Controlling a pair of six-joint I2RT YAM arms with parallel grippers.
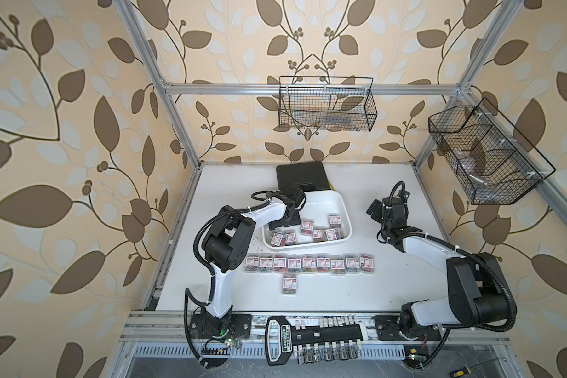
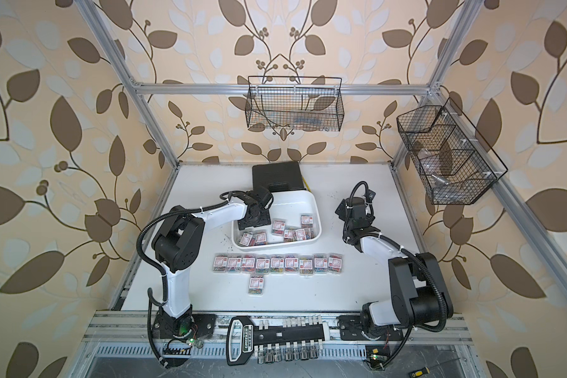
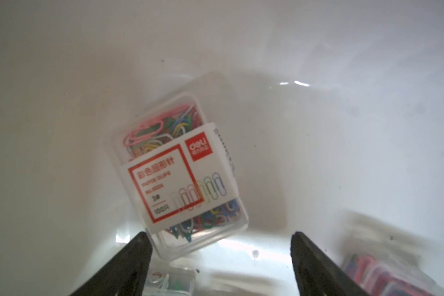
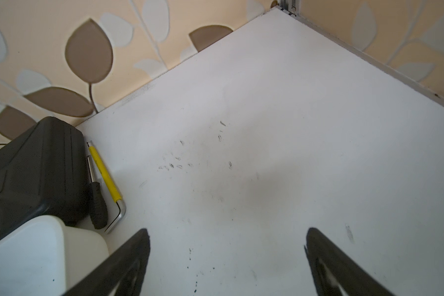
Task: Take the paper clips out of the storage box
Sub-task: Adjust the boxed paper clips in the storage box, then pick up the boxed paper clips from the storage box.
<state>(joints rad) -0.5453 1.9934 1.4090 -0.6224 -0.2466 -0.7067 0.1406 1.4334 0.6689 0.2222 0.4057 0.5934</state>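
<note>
At least six clip boxes (image 1: 307,226) are seen in the tray (image 1: 324,201). Ten more are laid on the table (image 1: 341,294), nine in a row and one beside it. The left gripper (image 3: 219,235) is held wide open inside the tray over one of them, with nothing gripped. The right gripper (image 4: 227,233) is spread wide above the table, empty.

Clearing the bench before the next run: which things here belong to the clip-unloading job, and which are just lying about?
Job: paper clip boxes, white storage box, left gripper.
Lying about: black hard case, yellow hex key, wire baskets, socket rail.
</note>
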